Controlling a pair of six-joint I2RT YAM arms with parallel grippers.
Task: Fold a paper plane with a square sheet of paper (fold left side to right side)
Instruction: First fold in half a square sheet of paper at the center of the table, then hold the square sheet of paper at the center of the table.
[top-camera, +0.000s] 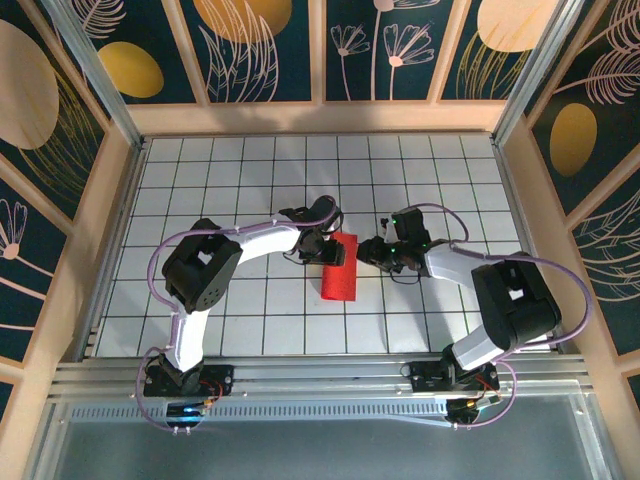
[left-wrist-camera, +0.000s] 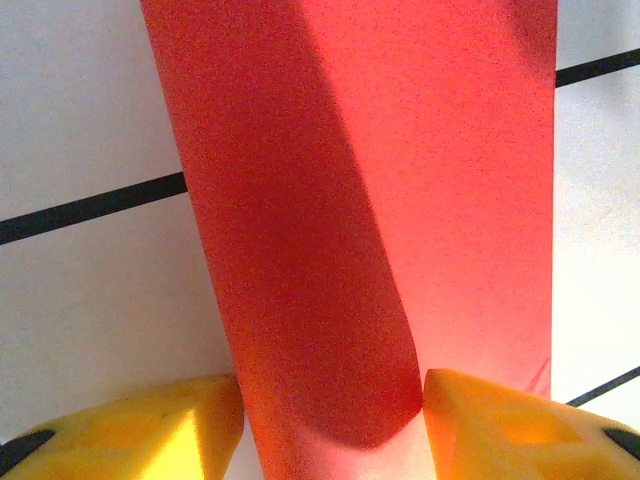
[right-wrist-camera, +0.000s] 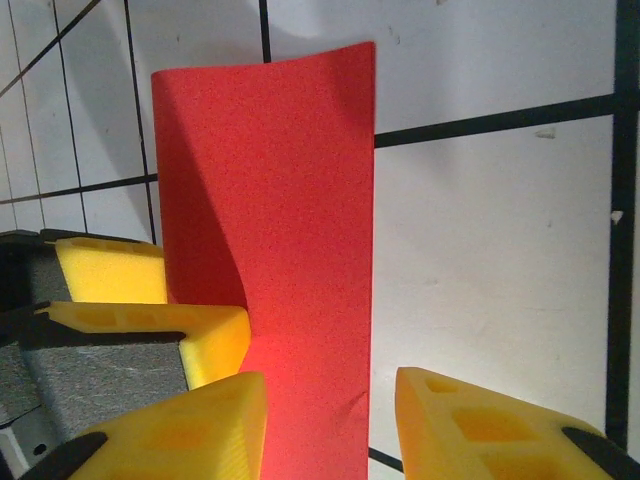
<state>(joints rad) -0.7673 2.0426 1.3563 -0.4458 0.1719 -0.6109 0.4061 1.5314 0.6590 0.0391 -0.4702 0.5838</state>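
- Top external view: places the square sheet of paper (top-camera: 340, 268) mid-counter (top-camera: 250, 320), curled over from left to right and not yet creased flat.
- Left wrist view: shows the left fingers (left-wrist-camera: 150, 430) part open around the curled loop, not yet gripping it.
- Right wrist view: shows the right fingers (right-wrist-camera: 480, 425) apart, with the sheet's free edge lying between them.
- Best to square the upper edge over the lower one before any pressing.
- Then press from the middle of the fold outward, without dragging the thin paper askew.
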